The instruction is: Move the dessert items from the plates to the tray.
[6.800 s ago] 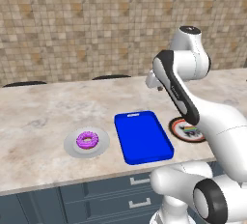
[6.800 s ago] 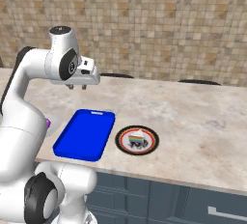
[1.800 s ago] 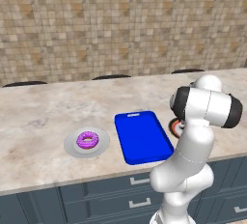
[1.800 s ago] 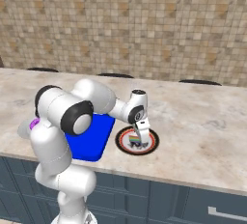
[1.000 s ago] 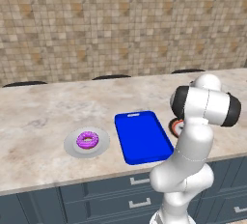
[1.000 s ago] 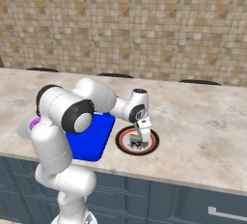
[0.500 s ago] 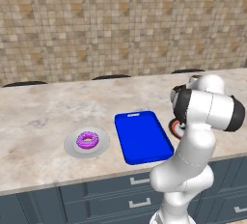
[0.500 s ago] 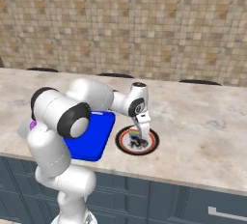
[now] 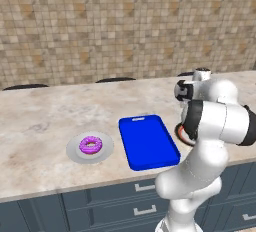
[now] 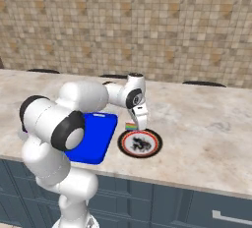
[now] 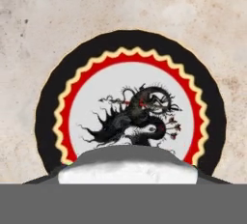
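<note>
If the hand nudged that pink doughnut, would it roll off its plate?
Probably not: the doughnut lies flat on the grey plate, so it should slide rather than roll. It looks small, so likely light. Its iced top may be slippery.

A long worktop (image 9: 45, 121) of mottled beige stone runs along a tiled wall, above dark blue-grey drawer fronts. Three things lie directly on it in a row near its front edge. On the robot's left sits a plain light grey plate (image 9: 75, 152), round and flat. Just beside it, apart from it by a narrow strip of stone, lies the glossy blue tray (image 9: 148, 142), rectangular with rounded corners, its handle slot at the end toward the wall. On the tray's other side, close to its long edge, rests the patterned plate (image 10: 140, 143), round, with a black outer band, a red and cream scalloped ring and a pale centre bearing a dark dragon-like figure.
</note>
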Motion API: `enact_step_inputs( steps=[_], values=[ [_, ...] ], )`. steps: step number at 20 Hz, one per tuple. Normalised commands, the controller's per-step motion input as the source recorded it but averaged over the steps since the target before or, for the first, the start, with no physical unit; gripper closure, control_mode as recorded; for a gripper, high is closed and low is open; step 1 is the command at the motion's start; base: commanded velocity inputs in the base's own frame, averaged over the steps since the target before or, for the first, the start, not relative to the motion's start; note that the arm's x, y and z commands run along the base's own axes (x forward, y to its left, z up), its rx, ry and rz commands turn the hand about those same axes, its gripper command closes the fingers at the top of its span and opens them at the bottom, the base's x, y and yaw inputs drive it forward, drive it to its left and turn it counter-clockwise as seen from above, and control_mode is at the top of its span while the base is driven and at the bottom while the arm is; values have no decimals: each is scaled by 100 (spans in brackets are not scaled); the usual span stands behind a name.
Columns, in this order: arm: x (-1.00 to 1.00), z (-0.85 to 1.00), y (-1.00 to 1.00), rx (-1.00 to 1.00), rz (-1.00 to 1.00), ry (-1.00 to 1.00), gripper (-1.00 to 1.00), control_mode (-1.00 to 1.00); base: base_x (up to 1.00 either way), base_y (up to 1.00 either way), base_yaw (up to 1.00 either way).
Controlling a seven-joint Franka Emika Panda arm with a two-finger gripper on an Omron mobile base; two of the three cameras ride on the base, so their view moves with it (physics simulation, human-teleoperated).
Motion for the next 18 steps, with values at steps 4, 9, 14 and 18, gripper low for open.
enact_step_inputs(
  steps=[4,9,14,18],
  values=[
    [-41,9,66,0,13,0,100,-100,0,0,0],
    [-60,1,55,0,15,0,100,-100,0,0,0],
    [-61,2,71,0,12,0,100,-100,0,0,0],
    [-45,1,82,0,8,0,100,-100,0,0,0]
  ],
)
